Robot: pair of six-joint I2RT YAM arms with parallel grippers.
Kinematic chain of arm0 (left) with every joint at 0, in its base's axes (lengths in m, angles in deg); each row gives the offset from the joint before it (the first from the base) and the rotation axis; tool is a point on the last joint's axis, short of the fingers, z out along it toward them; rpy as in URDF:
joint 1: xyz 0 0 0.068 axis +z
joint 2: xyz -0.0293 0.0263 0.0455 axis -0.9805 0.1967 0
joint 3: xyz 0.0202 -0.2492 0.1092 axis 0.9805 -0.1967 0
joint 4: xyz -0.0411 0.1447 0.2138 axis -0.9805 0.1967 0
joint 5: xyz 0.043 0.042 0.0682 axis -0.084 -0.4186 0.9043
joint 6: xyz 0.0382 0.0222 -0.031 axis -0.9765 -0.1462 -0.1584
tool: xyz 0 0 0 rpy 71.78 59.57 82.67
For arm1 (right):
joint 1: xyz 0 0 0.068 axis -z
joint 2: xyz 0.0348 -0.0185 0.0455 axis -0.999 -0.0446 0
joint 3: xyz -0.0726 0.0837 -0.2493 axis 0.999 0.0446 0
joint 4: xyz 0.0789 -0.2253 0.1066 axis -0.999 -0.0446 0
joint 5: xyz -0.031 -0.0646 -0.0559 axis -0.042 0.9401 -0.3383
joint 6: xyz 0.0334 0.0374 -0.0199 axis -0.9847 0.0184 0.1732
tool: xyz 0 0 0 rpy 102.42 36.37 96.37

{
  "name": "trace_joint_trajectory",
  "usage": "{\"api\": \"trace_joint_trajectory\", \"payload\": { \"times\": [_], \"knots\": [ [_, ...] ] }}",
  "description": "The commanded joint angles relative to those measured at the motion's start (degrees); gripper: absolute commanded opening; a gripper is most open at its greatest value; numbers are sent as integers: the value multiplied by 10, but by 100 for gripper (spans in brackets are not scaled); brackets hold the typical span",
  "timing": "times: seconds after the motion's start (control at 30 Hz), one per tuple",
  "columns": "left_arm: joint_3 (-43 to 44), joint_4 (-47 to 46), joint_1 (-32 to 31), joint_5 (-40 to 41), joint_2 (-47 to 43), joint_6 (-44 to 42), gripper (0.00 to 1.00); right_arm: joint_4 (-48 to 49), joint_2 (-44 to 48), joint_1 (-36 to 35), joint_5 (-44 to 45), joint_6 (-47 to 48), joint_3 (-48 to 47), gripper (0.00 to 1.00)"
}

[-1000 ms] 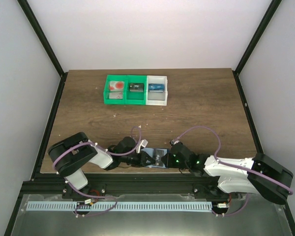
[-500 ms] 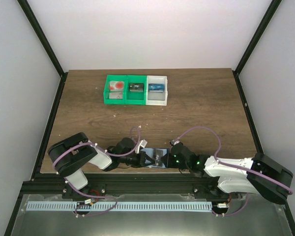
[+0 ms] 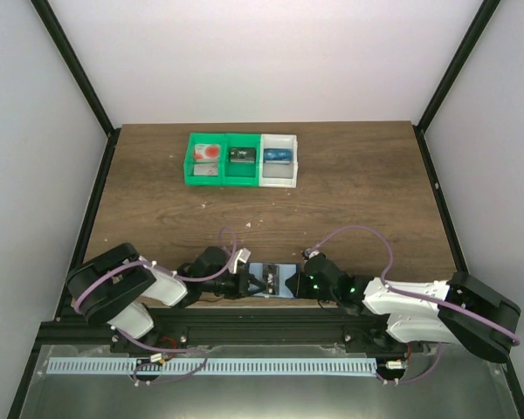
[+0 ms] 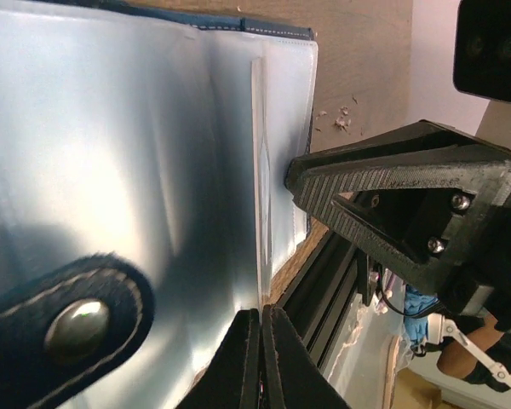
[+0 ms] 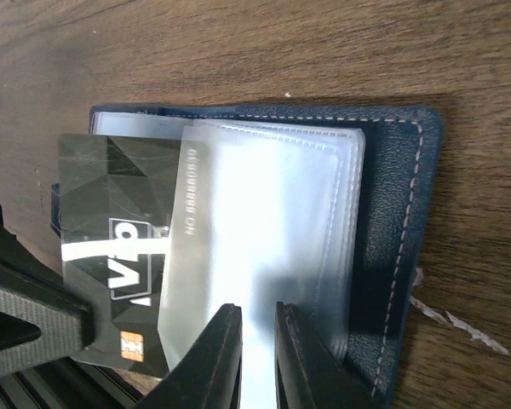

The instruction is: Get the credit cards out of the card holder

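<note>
The dark blue card holder (image 3: 279, 279) lies open at the table's near edge between my grippers. In the right wrist view its clear sleeve (image 5: 264, 213) sits on the blue cover (image 5: 392, 213). A black card (image 5: 111, 213) with a chip and "vip" lettering sticks out of the sleeve's left side. My left gripper (image 3: 253, 284) (image 4: 261, 319) is shut on this card's thin edge. My right gripper (image 3: 295, 281) (image 5: 260, 328) is nearly closed, pressing on the sleeve. The holder's snap tab (image 4: 68, 319) shows at lower left. Pale cards with red marks (image 3: 208, 155) lie in the green bin.
A green bin (image 3: 192, 170) and a white bin (image 3: 279, 181) stand at the back centre, holding a black item (image 3: 242, 155) and a blue item (image 3: 278, 155). The black frame rail (image 3: 244, 319) runs just in front of the holder at the table's near edge.
My left arm has pulled to the left with its gripper shut, and the black card has come further out of the sleeve. The right arm and the holder have stayed put.
</note>
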Motion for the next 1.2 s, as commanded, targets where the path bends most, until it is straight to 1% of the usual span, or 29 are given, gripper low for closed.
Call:
{"api": "trace_joint_trajectory", "payload": {
  "times": [0.0,0.3,0.43,0.63,0.7,0.8,0.9,0.97,1.07,1.17],
  "knots": [
    [-23,36,16,13,-46,-15,0,-36,-7,-4,-2,-1,17,14],
    [-29,160,40,37,-159,-48,0,-45,9,-4,-6,17,7,14],
    [-35,194,46,35,-207,-55,0,-61,28,-4,-25,48,-10,14],
    [-26,280,52,25,-285,-110,0,-91,78,-4,-59,108,-38,17],
    [-30,285,52,8,-307,-116,0,-119,99,-4,-74,140,-53,17],
    [-47,265,52,-33,-341,-111,0,-189,127,-4,-92,190,-84,18],
    [-63,251,52,-75,-372,-100,0,-241,168,-4,-110,213,-101,19],
    [-72,247,52,-105,-393,-96,0,-229,200,-4,-167,216,-100,21],
    [-85,225,52,-159,-422,-74,0,-245,229,-4,-193,208,-122,25],
    [-90,215,52,-185,-456,-59,0,-265,231,-4,-204,209,-150,31]
  ]
}}
